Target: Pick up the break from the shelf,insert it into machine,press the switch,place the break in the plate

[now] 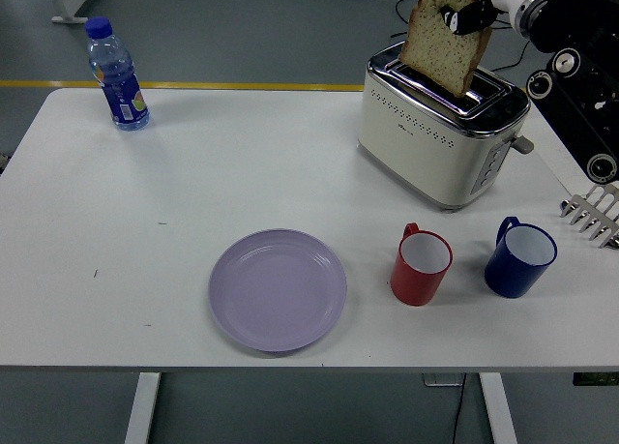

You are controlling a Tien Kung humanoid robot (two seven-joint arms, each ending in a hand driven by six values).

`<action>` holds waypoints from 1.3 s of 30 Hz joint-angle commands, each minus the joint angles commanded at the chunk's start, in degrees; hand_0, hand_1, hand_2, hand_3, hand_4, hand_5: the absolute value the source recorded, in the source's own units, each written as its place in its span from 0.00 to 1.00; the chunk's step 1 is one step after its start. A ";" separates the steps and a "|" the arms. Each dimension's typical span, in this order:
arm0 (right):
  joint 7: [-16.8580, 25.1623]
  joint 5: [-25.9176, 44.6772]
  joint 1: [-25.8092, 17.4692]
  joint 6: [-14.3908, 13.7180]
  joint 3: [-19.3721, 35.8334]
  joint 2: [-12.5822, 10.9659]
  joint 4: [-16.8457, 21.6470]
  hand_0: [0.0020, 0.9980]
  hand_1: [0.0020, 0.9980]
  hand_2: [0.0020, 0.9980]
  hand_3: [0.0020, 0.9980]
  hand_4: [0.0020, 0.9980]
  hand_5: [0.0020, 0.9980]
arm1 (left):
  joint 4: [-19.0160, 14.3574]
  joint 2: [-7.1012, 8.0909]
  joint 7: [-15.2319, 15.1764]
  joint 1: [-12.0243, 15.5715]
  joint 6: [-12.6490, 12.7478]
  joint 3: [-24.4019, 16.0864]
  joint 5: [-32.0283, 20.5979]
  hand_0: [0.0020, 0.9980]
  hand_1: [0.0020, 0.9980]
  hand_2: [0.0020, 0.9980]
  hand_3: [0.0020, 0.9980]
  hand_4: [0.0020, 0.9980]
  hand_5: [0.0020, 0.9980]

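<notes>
A slice of brown bread (443, 45) hangs upright over the cream and chrome toaster (440, 134), its lower edge at the toaster's far slot. My right hand (468, 14) reaches in from the top right and is shut on the slice's upper right corner. The toaster's lever (522, 144) sticks out on its right side. A lilac plate (278, 289) lies near the table's front edge, with nothing on it. The metal rack (594, 213) stands at the right edge. My left hand is out of view.
A red mug (422, 264) and a blue mug (518, 258) stand in front of the toaster. A blue water bottle (116, 74) stands at the far left corner. A sheet of paper (578, 149) lies right of the toaster.
</notes>
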 joint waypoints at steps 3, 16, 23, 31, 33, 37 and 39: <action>0.89 -0.36 0.06 -0.57 -0.28 0.30 -0.92 0.01 0.15 0.31 0.39 0.39 0.00 | 0.00 -0.02 0.03 -0.09 0.02 -0.01 0.06 0.70 0.68 0.74 0.74 0.54 1.00; 3.85 -2.63 -0.10 -1.77 -1.85 0.22 -3.73 0.02 0.15 0.31 0.38 0.39 0.00 | 0.00 -0.05 0.17 -0.22 0.05 -0.38 0.68 0.70 0.67 0.73 0.74 0.54 1.00; 3.29 -3.00 -0.50 -1.62 -1.93 0.09 -4.49 0.02 0.15 0.31 0.38 0.39 0.00 | 0.00 -0.05 0.26 -0.11 0.06 -0.61 1.03 0.70 0.67 0.73 0.74 0.54 1.00; 2.53 -3.25 -0.70 -1.81 -2.07 0.53 -5.96 0.02 0.15 0.31 0.38 0.39 0.00 | 0.00 -0.09 0.42 -0.11 0.07 -0.99 1.70 0.70 0.67 0.73 0.74 0.54 1.00; 2.51 -3.30 -0.69 -1.77 -2.01 0.61 -6.19 0.02 0.15 0.31 0.38 0.39 0.00 | 0.00 -0.09 0.43 -0.10 0.08 -1.00 1.73 0.70 0.67 0.73 0.74 0.54 1.00; 2.81 -3.15 -0.69 -0.11 -1.41 0.87 -7.44 0.04 0.16 0.32 0.40 0.40 0.00 | 0.00 -0.08 0.45 -0.07 0.06 -0.95 1.81 0.70 0.67 0.73 0.74 0.54 1.00; 3.19 -3.21 -0.72 1.52 -1.24 0.87 -7.67 0.04 0.16 0.32 0.40 0.40 0.00 | 0.00 -0.08 0.41 -0.07 0.06 -0.84 1.68 0.70 0.67 0.73 0.74 0.54 1.00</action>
